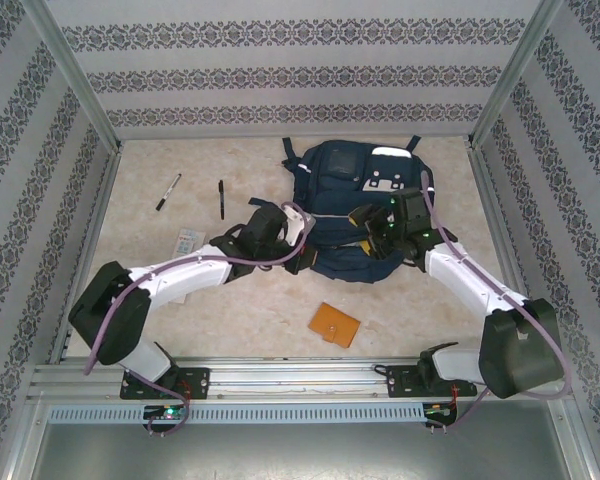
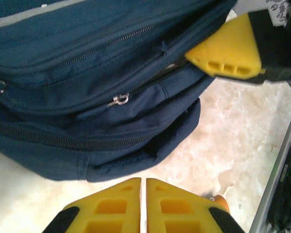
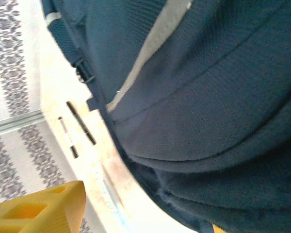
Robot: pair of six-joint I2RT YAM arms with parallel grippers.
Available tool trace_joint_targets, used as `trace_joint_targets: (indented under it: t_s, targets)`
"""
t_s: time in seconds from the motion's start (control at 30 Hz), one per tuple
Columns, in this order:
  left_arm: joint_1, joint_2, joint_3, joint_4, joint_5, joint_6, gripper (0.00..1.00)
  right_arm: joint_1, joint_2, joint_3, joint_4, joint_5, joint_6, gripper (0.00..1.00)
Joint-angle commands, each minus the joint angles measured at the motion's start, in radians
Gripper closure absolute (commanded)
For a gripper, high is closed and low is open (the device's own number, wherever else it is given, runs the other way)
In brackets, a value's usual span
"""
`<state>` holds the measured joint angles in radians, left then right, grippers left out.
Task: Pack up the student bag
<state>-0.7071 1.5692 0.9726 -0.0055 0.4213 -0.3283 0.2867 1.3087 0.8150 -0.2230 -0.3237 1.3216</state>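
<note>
The student bag (image 1: 335,185) is lying flat on the pale marbled table (image 1: 250,310), toward the back and slightly right of centre, with both arms reaching in to its near edge from either side. The left gripper (image 2: 143,191) is hovering just off the bag's lower corner, above bare tabletop; its yellow fingers are sitting almost together with only a thin slit between them, and they are holding nothing. In the left wrist view the bag's zipped seams are running across the frame, a small metal zip pull (image 2: 118,100) is hanging near the middle, and one yellow finger (image 2: 228,51) of the right gripper (image 1: 372,222) is pressing in at the zip line on the bag's side. From the right wrist camera, the navy fabric is crowding the lens, and one yellow finger (image 3: 39,211) is standing well clear of it with bright table showing between, so that pincer is standing wide; whether its other finger is touching the cloth is hard to make out. Two pens (image 1: 168,191) (image 1: 221,199) are lying left of the bag, apart from each other, and an orange wallet (image 1: 335,324) is resting nearer the arm bases.
</note>
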Motion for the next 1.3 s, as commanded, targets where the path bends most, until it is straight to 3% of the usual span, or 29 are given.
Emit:
trace_joint_targets:
  t_s: [0.0,0.07,0.1,0.17,0.2,0.27,0.57,0.77,0.9,1.03,1.17,1.27]
  targets:
    - [0.000,0.040,0.051,0.037,0.037,0.011,0.87,0.037,0.053,-0.027,-0.008,0.141,0.037,0.34]
    - [0.000,0.051,0.061,0.031,0.036,0.021,0.82,0.051,0.081,-0.037,0.036,0.161,0.053,0.39]
    - [0.000,0.052,0.063,0.030,0.033,0.028,0.76,0.057,0.091,-0.037,0.052,0.164,0.060,0.48]
    - [0.000,0.048,0.059,0.025,0.034,0.061,0.66,0.058,0.101,-0.031,0.089,0.147,0.064,0.78]
    - [0.003,0.045,0.059,0.018,0.039,0.083,0.61,0.059,0.100,-0.020,0.090,0.134,0.066,0.89]
    - [0.012,0.033,0.069,-0.015,0.040,0.143,0.53,0.056,0.083,0.032,0.073,0.093,0.045,1.00]
    - [0.144,0.051,0.140,-0.093,0.112,0.255,0.50,-0.007,0.064,0.228,0.051,-0.273,-0.035,1.00]
    - [0.156,0.106,0.179,-0.075,0.143,0.268,0.50,-0.039,0.053,0.221,0.082,-0.345,-0.012,1.00]
    - [0.156,0.132,0.168,-0.008,0.232,0.287,0.50,-0.044,0.059,0.224,0.095,-0.389,0.001,1.00]
    - [0.156,0.153,0.141,0.069,0.313,0.313,0.64,-0.044,0.056,0.220,0.122,-0.418,0.034,1.00]
    - [0.156,0.173,0.122,0.148,0.383,0.306,0.64,-0.044,0.047,0.227,0.123,-0.425,0.042,1.00]
    - [0.156,0.182,0.111,0.192,0.372,0.278,0.62,-0.044,0.044,0.228,0.122,-0.430,0.045,1.00]
